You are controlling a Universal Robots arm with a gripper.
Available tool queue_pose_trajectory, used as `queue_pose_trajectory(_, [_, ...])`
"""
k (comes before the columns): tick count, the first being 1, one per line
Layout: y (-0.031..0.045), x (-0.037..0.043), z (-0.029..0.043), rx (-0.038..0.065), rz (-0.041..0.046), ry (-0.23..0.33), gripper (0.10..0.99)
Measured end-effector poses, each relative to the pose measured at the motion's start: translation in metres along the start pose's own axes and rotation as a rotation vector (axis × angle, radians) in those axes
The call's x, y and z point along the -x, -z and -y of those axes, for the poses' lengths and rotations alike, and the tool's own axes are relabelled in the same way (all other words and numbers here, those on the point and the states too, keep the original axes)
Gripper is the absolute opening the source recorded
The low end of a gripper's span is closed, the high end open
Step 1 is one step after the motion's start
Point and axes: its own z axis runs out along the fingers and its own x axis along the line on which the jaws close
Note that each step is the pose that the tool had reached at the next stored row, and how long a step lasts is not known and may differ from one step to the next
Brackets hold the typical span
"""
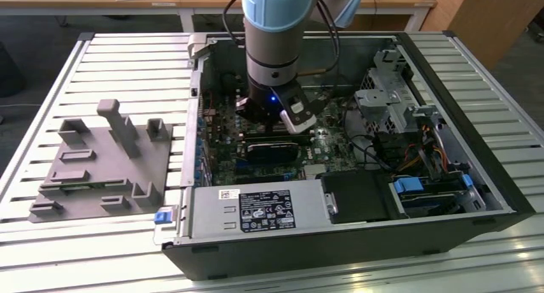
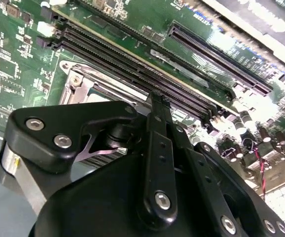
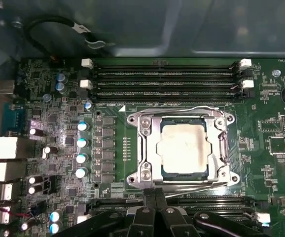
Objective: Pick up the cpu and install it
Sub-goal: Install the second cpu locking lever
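**CPU seated in the socket, gripper empty above it**

The arm [image 1: 276, 44] was seen reaching down into the open computer case [image 1: 340, 242], which lay on the slatted bench [image 1: 102, 57]. In the first wrist view the cpu [image 3: 183, 147] was found lying flat inside the socket [image 3: 137, 148], its pale metal top facing up and its edges squared with the metal frame around it. The retention lever wire [image 3: 201, 109] was seen running along the frame on the side of the memory slots [image 3: 162, 79].

The gripper [image 3: 155, 197] was positioned just beside the socket, at the frame edge next to a bank of memory slots. Its fingers [image 3: 150, 200] were brought together, tip against tip, and nothing was held between them. The same closed fingers were shown in the second wrist view [image 2: 158, 123], with the socket frame [image 2: 78, 81] partly hidden behind the gripper body.

On the exterior view's left, the grey plastic tray [image 1: 102, 172] was left on the bench, well apart from the case.

As a judgement: the pick-up and the placing of the chip appeared to be done, since the chip was resting in the socket and had been released. Whether the frame and lever had been fully locked down could not be told from these views, so the securing of the chip may have been left to do.
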Motion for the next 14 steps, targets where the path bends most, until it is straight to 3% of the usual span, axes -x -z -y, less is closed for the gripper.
queue_pose_trajectory(9, [-0.0007,-0.0094,0.0056,0.046,0.0003,-0.001,0.106])
queue_pose_trajectory(14, [-0.0064,-0.011,0.0067,0.06,-0.0001,-0.001,0.106])
